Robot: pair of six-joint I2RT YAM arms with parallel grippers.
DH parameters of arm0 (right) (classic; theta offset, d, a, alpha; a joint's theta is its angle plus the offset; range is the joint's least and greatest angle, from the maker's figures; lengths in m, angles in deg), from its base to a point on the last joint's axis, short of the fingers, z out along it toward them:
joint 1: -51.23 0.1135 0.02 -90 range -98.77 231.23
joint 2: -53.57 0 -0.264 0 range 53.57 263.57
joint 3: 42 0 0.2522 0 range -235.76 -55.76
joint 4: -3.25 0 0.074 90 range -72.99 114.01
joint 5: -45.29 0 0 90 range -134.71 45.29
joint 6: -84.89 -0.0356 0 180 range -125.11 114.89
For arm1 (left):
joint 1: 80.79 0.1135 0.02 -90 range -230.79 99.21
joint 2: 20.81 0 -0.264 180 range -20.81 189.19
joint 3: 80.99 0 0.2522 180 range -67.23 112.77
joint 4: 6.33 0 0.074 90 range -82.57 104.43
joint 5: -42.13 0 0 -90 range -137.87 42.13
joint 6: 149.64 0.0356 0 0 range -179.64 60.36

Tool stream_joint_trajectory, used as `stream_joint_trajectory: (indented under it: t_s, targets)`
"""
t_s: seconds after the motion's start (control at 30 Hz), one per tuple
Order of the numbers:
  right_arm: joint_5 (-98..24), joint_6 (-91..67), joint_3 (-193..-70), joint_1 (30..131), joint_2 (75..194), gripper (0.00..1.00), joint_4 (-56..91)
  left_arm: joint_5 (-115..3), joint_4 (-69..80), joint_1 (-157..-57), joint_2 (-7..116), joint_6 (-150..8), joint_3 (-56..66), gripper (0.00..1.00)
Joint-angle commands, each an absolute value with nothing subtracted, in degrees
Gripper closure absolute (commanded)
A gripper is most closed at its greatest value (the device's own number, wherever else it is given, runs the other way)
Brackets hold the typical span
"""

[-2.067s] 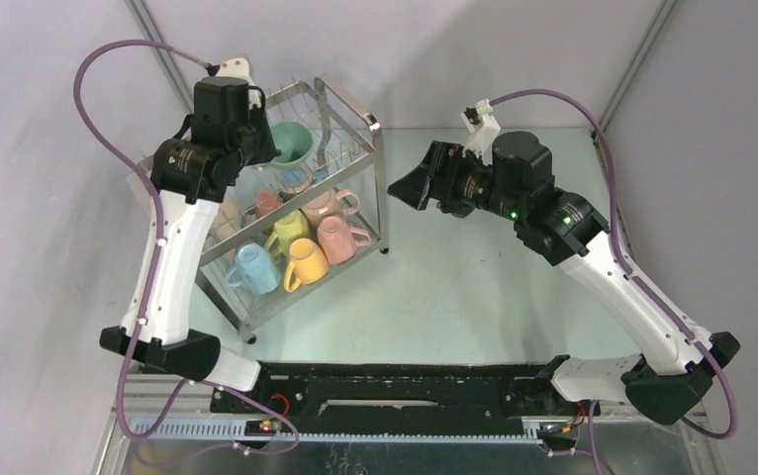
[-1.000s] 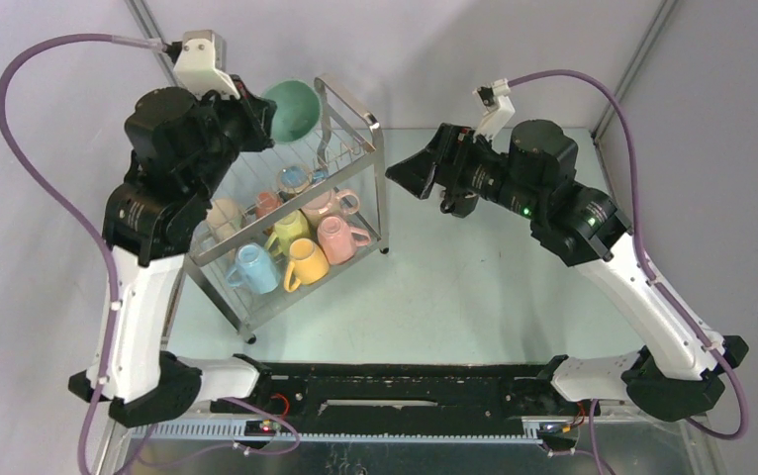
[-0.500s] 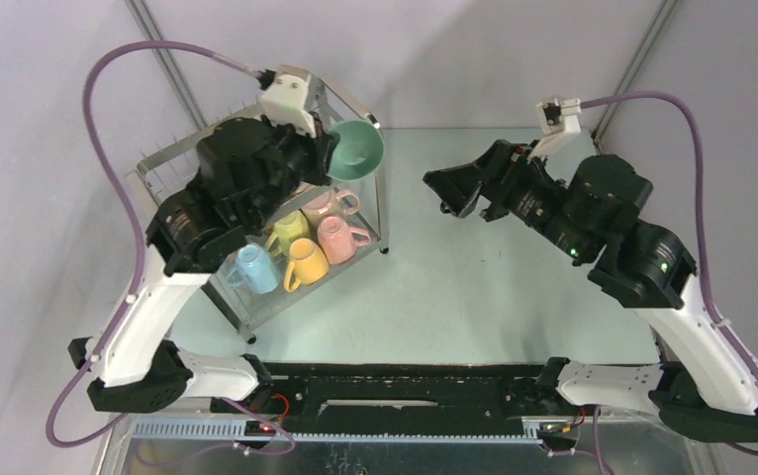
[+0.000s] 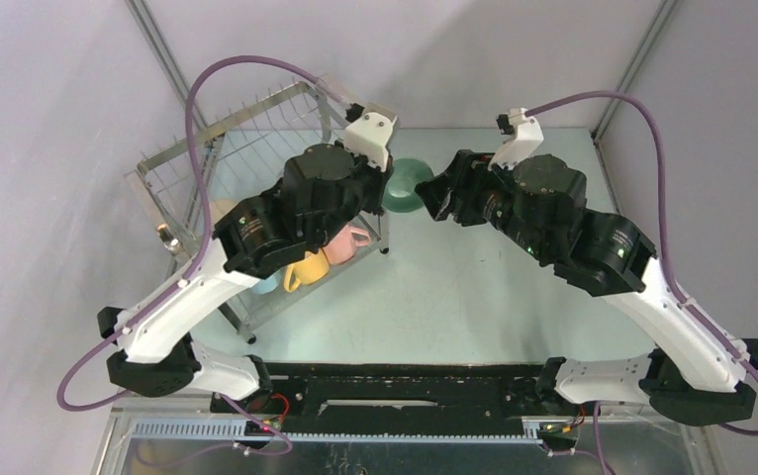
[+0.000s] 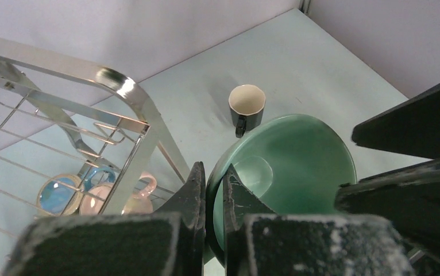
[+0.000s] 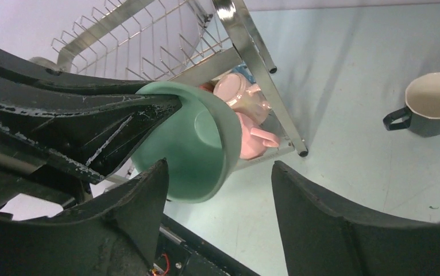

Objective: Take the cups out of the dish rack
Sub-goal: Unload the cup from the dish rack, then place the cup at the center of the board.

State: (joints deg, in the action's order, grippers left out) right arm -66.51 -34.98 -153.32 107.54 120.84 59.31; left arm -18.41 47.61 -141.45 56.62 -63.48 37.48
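Left gripper (image 5: 213,172) pinches the rim of the green cup (image 5: 298,167), which looks hard, glossy and probably slippery, while the right gripper (image 6: 217,172) is closing, still mostly open.

Checked all three views: no text, label, brand, number or sign can be read. The glaze of the green cup (image 5: 298,161) and the black cup (image 5: 246,103) reads plain. The steel of the dish rack (image 5: 117,83) carries no legible mark. Any marks on the arm housings are too small to tell.
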Motion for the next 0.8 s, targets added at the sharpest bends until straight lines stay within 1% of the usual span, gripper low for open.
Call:
stream_joint_trajectory:
  t_s: [0.0, 0.27, 0.4, 0.63, 0.73, 0.77]
  targets:
    - [-69.6, -34.3, -154.0, 108.4, 121.4, 0.3, 61.0, -16.7, 41.0, -143.0, 56.8, -62.5, 36.9, 1.0]
    - [-70.9, -35.0, -153.1, 108.4, 122.6, 0.44, 63.4, -16.8, 39.8, -144.9, 58.2, -62.2, 35.6, 1.0]
    - [-71.6, -35.2, -153.1, 108.1, 123.1, 0.54, 64.3, -16.7, 39.3, -145.5, 58.7, -62.3, 35.5, 1.0]
    - [-70.2, -35.8, -151.8, 106.2, 123.3, 0.81, 64.3, -16.8, 37.9, -146.0, 58.4, -63.0, 33.7, 1.0]
    - [-69.4, -36.0, -151.6, 105.5, 123.4, 1.0, 64.5, -17.3, 37.9, -146.0, 58.4, -63.2, 33.4, 1.0]
    - [-69.4, -36.1, -151.7, 105.3, 123.4, 1.0, 64.5, -17.6, 37.8, -146.0, 58.4, -63.2, 33.2, 1.0]
